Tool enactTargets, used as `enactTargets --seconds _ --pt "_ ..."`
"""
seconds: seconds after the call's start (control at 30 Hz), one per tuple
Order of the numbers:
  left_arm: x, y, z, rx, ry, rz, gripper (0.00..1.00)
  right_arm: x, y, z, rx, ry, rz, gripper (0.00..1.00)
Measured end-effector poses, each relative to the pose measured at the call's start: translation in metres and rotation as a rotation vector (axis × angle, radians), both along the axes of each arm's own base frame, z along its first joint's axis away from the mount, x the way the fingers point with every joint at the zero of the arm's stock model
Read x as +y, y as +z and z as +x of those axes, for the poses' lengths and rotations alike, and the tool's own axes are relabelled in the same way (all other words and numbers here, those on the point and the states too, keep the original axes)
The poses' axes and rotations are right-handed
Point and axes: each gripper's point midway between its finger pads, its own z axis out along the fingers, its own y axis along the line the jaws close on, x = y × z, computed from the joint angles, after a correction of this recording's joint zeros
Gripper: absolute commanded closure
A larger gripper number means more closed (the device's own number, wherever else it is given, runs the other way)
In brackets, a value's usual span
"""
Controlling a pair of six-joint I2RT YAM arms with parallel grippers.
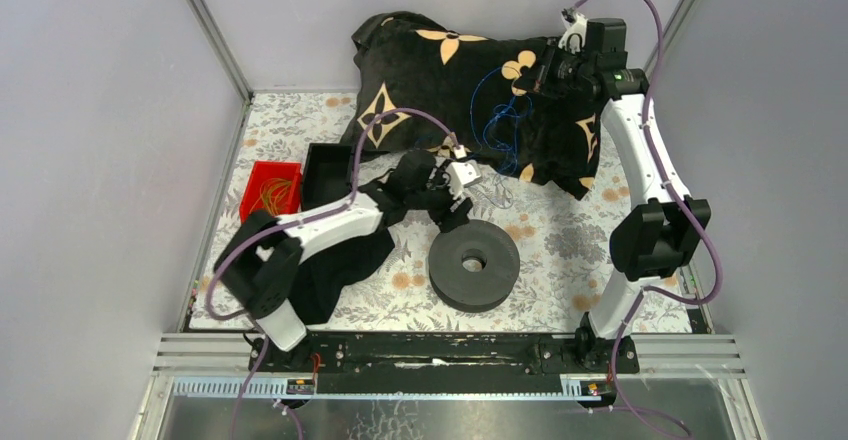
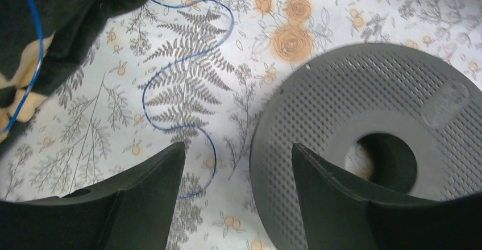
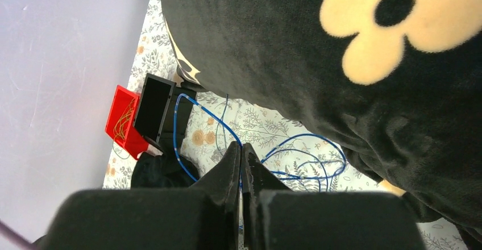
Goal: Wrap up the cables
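The cables [image 1: 492, 120] are thin blue wires that trail from the black flowered pillow [image 1: 450, 70] down onto the floral tabletop. One cable [image 2: 170, 99] snakes over the cloth, and it lies below and beyond my left gripper's fingers [image 2: 153, 193]. My left gripper [image 2: 239, 156] is open and hovers low, with the black disc spool [image 2: 364, 119] below and beside its tips. My right gripper [image 3: 241, 146] is raised in front of the pillow [image 3: 341, 62] and shut on a blue cable [image 3: 204, 116]. From the top, the spool [image 1: 474, 265] lies flat at mid-table.
A red bin [image 1: 270, 192] with orange-yellow strands and an open black box [image 1: 328, 172] stand at the left. A black cloth [image 1: 340, 265] lies under the left arm. Grey walls close in the back and both sides. Purple cords loop off both arms.
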Motion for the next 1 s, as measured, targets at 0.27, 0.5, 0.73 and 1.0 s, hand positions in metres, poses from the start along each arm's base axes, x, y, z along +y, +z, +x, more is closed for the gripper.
enactTargets --seconds 0.27,0.5,0.73,1.0 --pt "-0.030 -0.018 0.039 0.016 0.025 0.033 0.30 -0.009 0.000 0.001 0.008 -0.005 0.016 1.00" --pt "-0.039 -0.037 0.066 -0.020 -0.046 0.127 0.32 -0.007 -0.004 -0.001 0.023 0.019 0.014 1.00" --pt "-0.030 -0.071 0.083 -0.018 -0.130 0.235 0.30 -0.006 -0.007 -0.005 0.034 0.039 0.006 1.00" --pt "-0.019 -0.102 0.102 -0.027 -0.190 0.321 0.35 -0.004 -0.007 -0.006 0.030 0.051 0.008 1.00"
